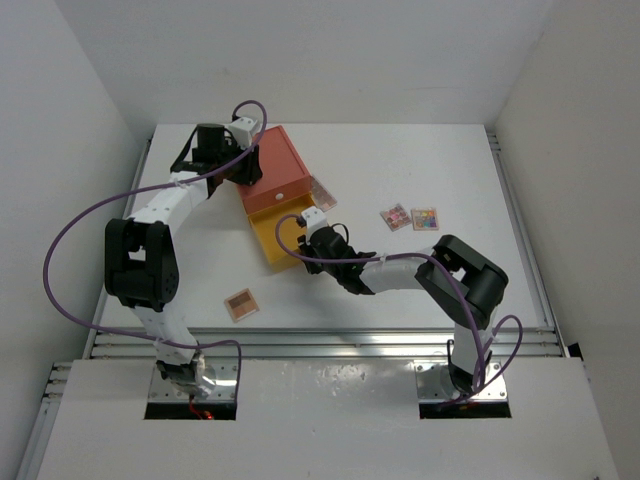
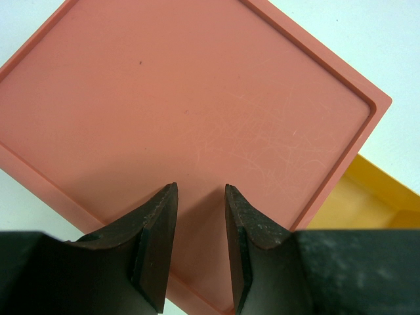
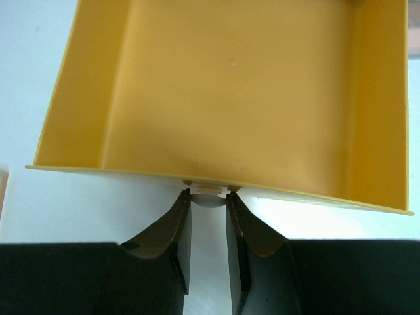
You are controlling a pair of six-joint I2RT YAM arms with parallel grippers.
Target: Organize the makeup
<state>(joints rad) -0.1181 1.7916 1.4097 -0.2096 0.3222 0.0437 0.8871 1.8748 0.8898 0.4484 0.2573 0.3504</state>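
Observation:
The orange-red drawer box [image 1: 272, 160] stands at the back left with its yellow drawer [image 1: 268, 235] pulled out. My left gripper [image 1: 238, 165] hovers over the box lid [image 2: 197, 98], jaws slightly apart and empty [image 2: 200, 190]. My right gripper [image 1: 303, 243] is shut on the drawer's white knob [image 3: 209, 197] at the drawer front [image 3: 216, 79]. An orange-tan palette [image 1: 240, 303] lies near the front left. Two multicoloured palettes [image 1: 396, 216] [image 1: 425, 218] lie right of centre. Another palette [image 1: 322, 192] lies by the box. No brushes or sticks are in view.
The open yellow drawer shows nothing inside it in the right wrist view. Purple cables [image 1: 60, 260] loop off both arms. White walls close in the table [image 1: 400, 160] on the left, right and back.

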